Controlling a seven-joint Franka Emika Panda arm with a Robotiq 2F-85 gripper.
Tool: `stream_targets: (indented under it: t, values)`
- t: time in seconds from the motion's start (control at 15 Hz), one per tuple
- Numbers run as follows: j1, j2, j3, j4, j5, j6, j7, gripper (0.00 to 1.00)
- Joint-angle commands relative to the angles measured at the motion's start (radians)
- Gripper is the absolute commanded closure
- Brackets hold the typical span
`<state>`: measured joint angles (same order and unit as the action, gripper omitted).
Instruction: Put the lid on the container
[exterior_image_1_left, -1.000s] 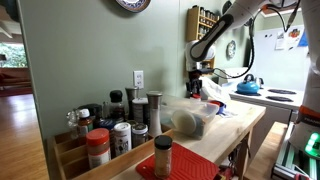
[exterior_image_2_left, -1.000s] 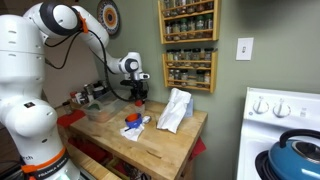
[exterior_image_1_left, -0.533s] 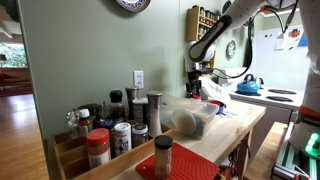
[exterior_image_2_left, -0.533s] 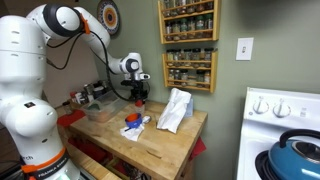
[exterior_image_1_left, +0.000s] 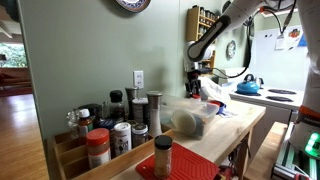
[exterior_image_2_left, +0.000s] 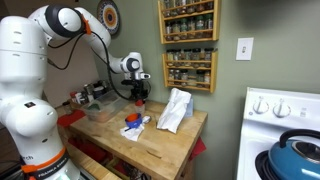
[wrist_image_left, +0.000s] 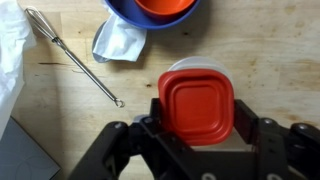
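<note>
In the wrist view my gripper (wrist_image_left: 200, 106) is shut on the red lid (wrist_image_left: 196, 100), a rounded square held by its two sides between the dark fingers (wrist_image_left: 243, 112). Part of a pale rounded thing (wrist_image_left: 205, 64) shows just past the lid on the wooden counter. The container (exterior_image_1_left: 186, 119), a large clear tub with something beige inside, stands on the counter and also appears in an exterior view (exterior_image_2_left: 98, 109). In both exterior views the gripper (exterior_image_2_left: 140, 94) (exterior_image_1_left: 198, 76) hangs near the wall, to one side of the container. The container is out of the wrist view.
A wire whisk (wrist_image_left: 72, 55), a white cloth (wrist_image_left: 122, 40) and a blue bowl (wrist_image_left: 150, 10) holding something orange lie ahead of the gripper. A white bag (exterior_image_2_left: 175, 108) stands on the counter. Spice jars (exterior_image_1_left: 105, 135) crowd one end, and a stove with a blue kettle (exterior_image_2_left: 297, 155) stands beside it.
</note>
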<state>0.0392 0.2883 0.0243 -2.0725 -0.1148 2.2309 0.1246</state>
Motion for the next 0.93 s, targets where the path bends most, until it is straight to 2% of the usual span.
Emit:
stream_targets:
  t: [0.0,0.6,0.87]
  values:
    - [0.007,0.004,-0.013,0.024,-0.024,-0.039,-0.026,0.54]
    - [0.009,0.011,-0.011,0.038,-0.037,-0.125,-0.067,0.54]
    - [0.009,0.017,-0.006,0.043,-0.023,-0.123,-0.066,0.54]
